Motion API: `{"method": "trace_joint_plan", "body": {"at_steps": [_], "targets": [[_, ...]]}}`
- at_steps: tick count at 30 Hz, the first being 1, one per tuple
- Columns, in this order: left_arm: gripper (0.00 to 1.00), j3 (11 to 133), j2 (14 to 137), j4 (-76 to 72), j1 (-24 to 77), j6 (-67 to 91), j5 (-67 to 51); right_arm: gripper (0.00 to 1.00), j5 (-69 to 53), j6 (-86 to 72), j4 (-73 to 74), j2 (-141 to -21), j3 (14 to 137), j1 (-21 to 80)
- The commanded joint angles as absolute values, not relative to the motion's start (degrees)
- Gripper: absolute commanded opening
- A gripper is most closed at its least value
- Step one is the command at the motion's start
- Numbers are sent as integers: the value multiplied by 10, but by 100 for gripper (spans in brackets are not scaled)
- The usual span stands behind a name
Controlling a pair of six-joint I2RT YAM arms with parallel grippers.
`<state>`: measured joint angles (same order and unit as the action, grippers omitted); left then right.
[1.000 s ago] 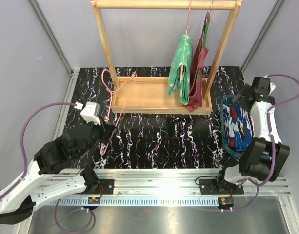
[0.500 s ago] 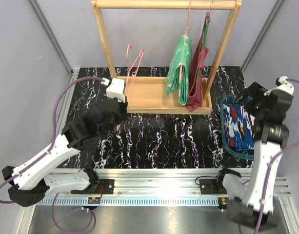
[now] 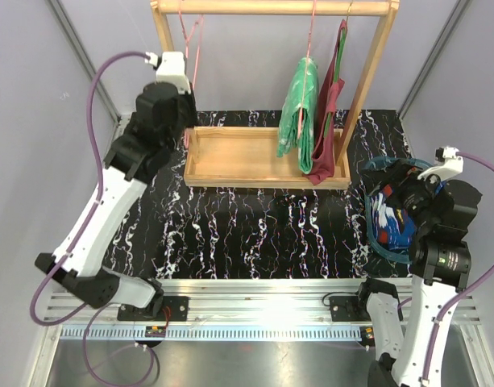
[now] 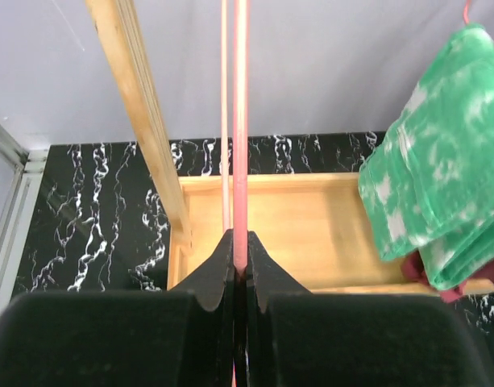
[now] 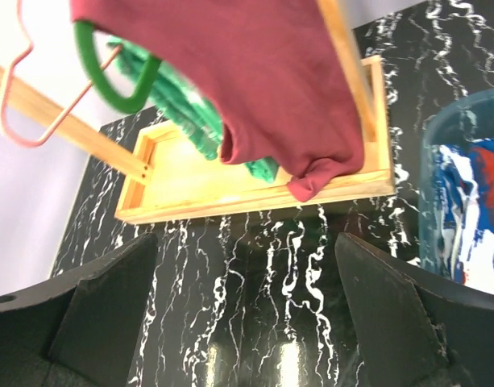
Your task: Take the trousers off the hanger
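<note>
Top external view: bright green folded trousers (image 3: 299,113) hung long-axis vertical near the desk's far-right corner.
Right gripper (image 5: 247,316), jaws wide, stood nearer; left gripper (image 4: 240,270) clamped a bare pink wire hanger (image 4: 240,121) far-left.

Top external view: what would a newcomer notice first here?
The left hand, high by the top rail of the wooden rack, is shut on an empty pink hanger. On the rack's right side the bright green trousers hang beside a maroon top. At far right the dark blue trousers lie in a teal basket, close to the open right hand.
</note>
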<state>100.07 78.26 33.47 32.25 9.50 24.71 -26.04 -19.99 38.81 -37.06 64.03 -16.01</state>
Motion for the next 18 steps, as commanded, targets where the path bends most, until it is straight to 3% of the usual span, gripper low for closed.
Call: {"method": "trace_joint_plan", "body": {"at_steps": [1,8,17,18], "targets": [[0,1084,837,332,279,94,164,100,-270,-201,364,-355,645,-134],[0,1162,916,370,247,116,127,100,-268,-236,356,-316,642,-113],[0,1169,942,379,223,136,92,100,-282,-229,386,-317,680,-91],[7,1169,942,384,223,137,91,100,-281,-223,389,-317,681,-89]]}}
